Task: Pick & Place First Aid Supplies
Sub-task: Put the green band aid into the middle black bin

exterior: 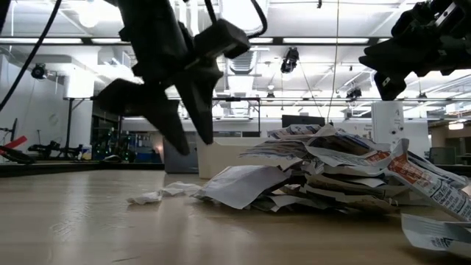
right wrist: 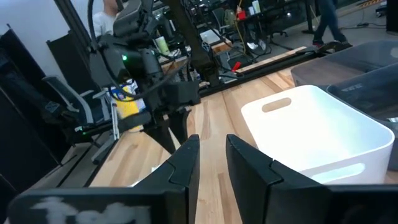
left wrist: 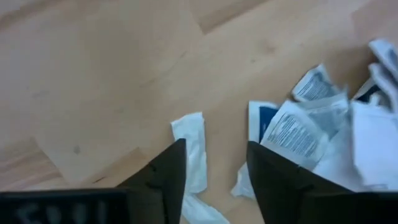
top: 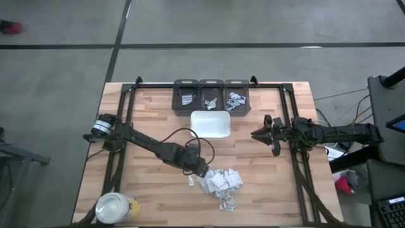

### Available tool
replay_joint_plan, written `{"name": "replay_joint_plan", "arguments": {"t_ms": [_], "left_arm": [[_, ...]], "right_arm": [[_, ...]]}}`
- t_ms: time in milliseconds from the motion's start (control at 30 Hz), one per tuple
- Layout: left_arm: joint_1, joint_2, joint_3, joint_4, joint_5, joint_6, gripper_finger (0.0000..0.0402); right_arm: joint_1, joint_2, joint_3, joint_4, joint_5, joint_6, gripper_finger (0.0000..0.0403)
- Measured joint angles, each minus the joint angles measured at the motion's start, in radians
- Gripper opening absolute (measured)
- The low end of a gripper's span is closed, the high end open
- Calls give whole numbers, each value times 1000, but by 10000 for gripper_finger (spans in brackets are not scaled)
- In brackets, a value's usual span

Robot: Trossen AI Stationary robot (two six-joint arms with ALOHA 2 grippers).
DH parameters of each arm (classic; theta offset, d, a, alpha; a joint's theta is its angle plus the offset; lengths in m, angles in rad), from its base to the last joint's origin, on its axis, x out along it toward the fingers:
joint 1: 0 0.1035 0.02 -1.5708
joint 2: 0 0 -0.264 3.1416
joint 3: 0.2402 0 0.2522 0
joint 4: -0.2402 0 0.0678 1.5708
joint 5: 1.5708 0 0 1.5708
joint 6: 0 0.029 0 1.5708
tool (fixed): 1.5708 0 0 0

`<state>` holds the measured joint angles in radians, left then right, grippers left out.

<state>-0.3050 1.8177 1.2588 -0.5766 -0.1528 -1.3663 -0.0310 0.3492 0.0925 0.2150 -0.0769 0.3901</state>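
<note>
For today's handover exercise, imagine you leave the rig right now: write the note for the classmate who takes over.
Left gripper: jaws open, empty, low over the wooden table at the edge of the heap of small white paper packets; one loose white packet lies just ahead of it.
Right gripper: hanging right of the white rectangular tray, holding nothing; jaws a little apart.
Done: a few packets lie in the three dark bins; the tray looks empty.
Left: nearly the whole heap.
</note>
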Motion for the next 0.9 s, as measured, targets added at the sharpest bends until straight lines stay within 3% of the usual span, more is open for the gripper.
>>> {"name": "replay_joint_plan", "arguments": {"t_ms": [367,667,900], "left_arm": [[10,64,-21,28,34,-24,179],[21,120,-17,11,39,-32,179],[23,121,-17,-6,39,-33,152]], "right_arm": [[0,0,0,0,-1,0,89],[0,0,0,0,-1,3,72],[0,0,0,0,0,3,71]]}}
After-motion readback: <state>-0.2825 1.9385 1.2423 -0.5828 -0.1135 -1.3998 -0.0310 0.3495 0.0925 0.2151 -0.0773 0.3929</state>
